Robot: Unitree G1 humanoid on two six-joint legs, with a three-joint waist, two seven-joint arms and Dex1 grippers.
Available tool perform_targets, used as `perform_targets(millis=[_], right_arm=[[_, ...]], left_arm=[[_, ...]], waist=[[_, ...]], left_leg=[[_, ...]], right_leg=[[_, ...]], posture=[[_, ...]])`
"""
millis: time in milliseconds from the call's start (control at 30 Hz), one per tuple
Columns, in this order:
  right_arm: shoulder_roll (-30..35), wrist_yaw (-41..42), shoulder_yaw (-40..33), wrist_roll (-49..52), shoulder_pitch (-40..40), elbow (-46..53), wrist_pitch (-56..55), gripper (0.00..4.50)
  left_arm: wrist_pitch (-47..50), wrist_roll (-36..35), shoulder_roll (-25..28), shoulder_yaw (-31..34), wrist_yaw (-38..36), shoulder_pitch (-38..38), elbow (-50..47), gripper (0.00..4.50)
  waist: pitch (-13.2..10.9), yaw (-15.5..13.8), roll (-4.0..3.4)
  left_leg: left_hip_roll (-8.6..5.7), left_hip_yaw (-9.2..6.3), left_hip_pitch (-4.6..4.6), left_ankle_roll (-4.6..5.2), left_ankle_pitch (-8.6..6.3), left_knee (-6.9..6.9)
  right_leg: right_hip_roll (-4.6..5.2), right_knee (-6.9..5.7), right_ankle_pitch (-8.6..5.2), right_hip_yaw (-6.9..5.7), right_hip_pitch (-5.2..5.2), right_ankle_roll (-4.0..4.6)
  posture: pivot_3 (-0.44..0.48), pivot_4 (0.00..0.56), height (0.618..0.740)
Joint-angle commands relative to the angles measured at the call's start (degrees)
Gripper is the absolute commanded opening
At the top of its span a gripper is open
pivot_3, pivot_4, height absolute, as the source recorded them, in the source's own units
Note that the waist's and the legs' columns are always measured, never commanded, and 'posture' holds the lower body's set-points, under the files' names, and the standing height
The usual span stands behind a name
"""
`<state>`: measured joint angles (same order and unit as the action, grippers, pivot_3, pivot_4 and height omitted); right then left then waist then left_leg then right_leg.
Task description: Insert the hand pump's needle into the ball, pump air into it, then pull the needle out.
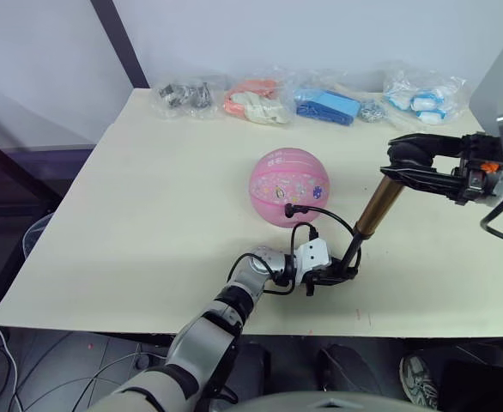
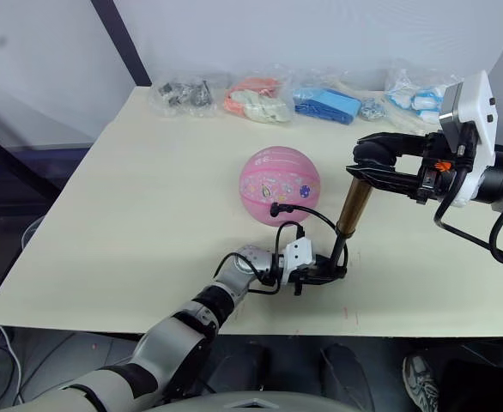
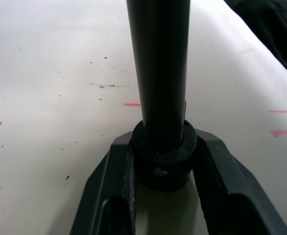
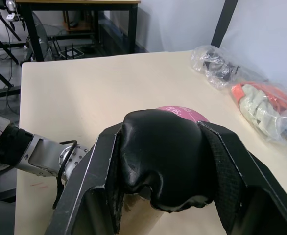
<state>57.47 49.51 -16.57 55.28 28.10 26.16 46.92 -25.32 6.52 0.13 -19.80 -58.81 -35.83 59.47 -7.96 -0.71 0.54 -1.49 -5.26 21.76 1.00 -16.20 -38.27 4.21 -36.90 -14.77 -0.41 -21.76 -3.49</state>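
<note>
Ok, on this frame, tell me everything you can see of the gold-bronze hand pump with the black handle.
The gold-bronze metal hand pump stands tilted on the pale tabletop, to the right of the pink printed rubber ball. Its black handle on top is clamped in the right gripper; the left gripper pinches its black base collar at the table. A thin black hose loops from its lower end to a small black fitting at the ball's near side. The needle itself cannot be made out.

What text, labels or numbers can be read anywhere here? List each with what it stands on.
None can be read.
The ball: a short light marking near its top in the right wrist view, and small cartoon prints, all too blurred to read.
The hand pump: no lettering visible.
The plastic bags along the table's far edge: no legible label.
</note>
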Motion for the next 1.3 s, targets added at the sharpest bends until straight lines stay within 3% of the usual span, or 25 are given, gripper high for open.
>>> perform_targets(millis=[33,467,967,1300], right_arm=[[0.5,-1.3,-3.4,0.8,3.2,1.0,-1.5,1.96],[-7.0,0.8,4.4,-10.1,-14.6,6.0,-11.4,1.96],[-15.6,1.2,17.9,-27.6,-24.4,-1.8,-27.1,1.96],[-19.7,0.5,20.8,-33.7,-27.5,-7.0,-35.3,1.96]], left_arm=[[2.6,3.5,1.8,-2.0,0.3,2.4,4.2,1.13],[2.8,3.4,2.0,-2.1,0.1,2.2,4.1,1.13],[3.0,3.2,2.2,-2.3,-0.1,2.3,3.8,1.13],[3.1,3.2,1.9,-2.3,0.2,2.4,3.7,1.13]], waist=[[0.0,0.0,-0.01],[0.2,0.2,0.17],[0.4,0.3,0.43],[0.6,0.5,0.42]], left_leg=[[0.0,0.0,0.0,0.0,0.0,0.0],[-0.01,0.03,-0.14,0.0,0.0,0.0],[-0.02,0.01,-0.21,0.0,0.0,0.01],[-0.02,0.0,-0.27,-0.01,0.0,0.03]], right_leg=[[0.0,0.0,0.0,0.0,0.0,0.0],[-0.08,0.0,0.0,0.01,0.11,0.0],[-0.11,0.0,-0.01,0.0,0.14,0.0],[-0.15,0.0,-0.01,0.02,0.19,0.0]], posture=[[0.0,0.15,0.74],[0.0,0.15,0.74],[0.0,0.15,0.74],[0.0,0.15,0.74]])
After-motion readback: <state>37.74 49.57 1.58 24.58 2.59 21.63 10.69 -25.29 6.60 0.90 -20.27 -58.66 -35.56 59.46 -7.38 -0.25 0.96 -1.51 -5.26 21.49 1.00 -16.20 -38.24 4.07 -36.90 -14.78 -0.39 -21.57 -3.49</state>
